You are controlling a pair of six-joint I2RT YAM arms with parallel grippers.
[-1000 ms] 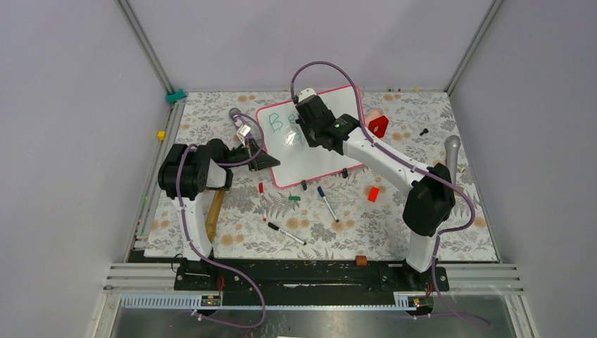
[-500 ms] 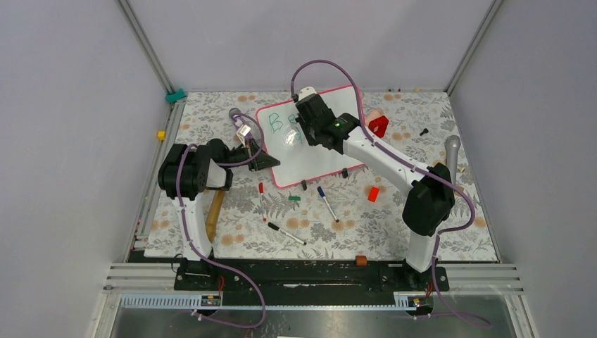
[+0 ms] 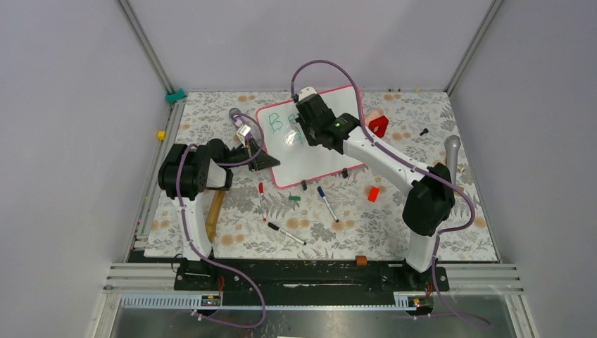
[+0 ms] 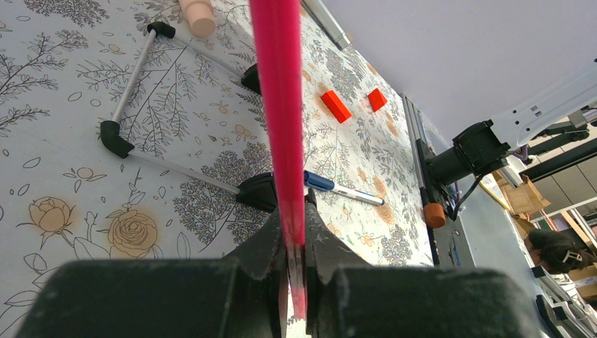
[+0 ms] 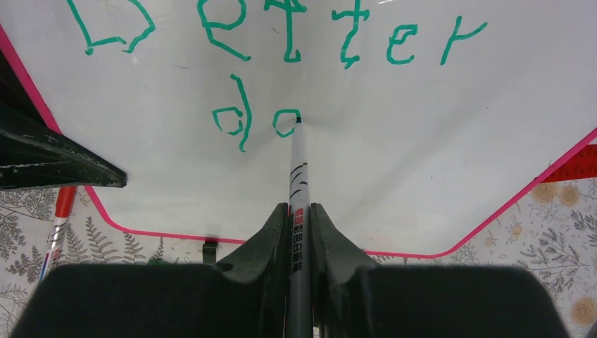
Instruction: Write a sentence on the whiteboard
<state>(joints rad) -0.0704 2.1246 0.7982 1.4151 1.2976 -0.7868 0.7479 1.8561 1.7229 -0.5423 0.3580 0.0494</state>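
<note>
The whiteboard [image 3: 320, 158], white with a pink-red frame, stands tilted at the middle back of the table. My left gripper [image 3: 262, 160] is shut on its left frame edge; in the left wrist view the red frame [image 4: 285, 105] runs up from between the closed jaws of the gripper [image 4: 296, 211]. My right gripper [image 3: 304, 130] hangs over the board, shut on a grey marker [image 5: 297, 183]. The marker's tip touches the whiteboard [image 5: 422, 141]. The sentence [image 5: 281, 42] in green reads "Better", with "d" and a round letter below at the tip.
Loose markers lie in front of the board: a red-capped marker [image 3: 262, 197], a blue-capped marker [image 3: 327, 203] and a black marker [image 3: 286, 234]. Red blocks [image 3: 373, 193] and a red piece [image 3: 379, 127] sit to the right. A wooden handle [image 3: 215, 211] lies by the left arm.
The right gripper and marker have stayed in place over the board. The left arm has stayed where it was, still clamped on the frame.
</note>
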